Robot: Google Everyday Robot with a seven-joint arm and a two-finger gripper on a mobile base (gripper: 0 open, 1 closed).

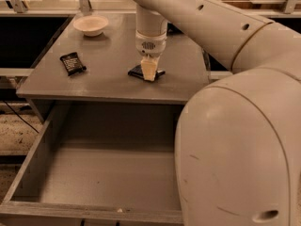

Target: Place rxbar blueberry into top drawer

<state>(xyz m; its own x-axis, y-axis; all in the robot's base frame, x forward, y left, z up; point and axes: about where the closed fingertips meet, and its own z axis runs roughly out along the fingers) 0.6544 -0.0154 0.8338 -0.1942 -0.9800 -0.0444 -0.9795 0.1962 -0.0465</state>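
Rising from the middle of the bench [103, 81], the claw [149, 71] is at the snack bar [136, 72], which is not yet in the drawer [108, 173]. Whether the claw is wide or clamped I cannot tell. The wrapper looks thin, dark and slick, so a shallow pinch could slip off or shove it across the smooth grey top. The open drawer is deep, plain and thick-walled. A black bar [72, 63] and a pale round bowl [91, 25] sit well apart.
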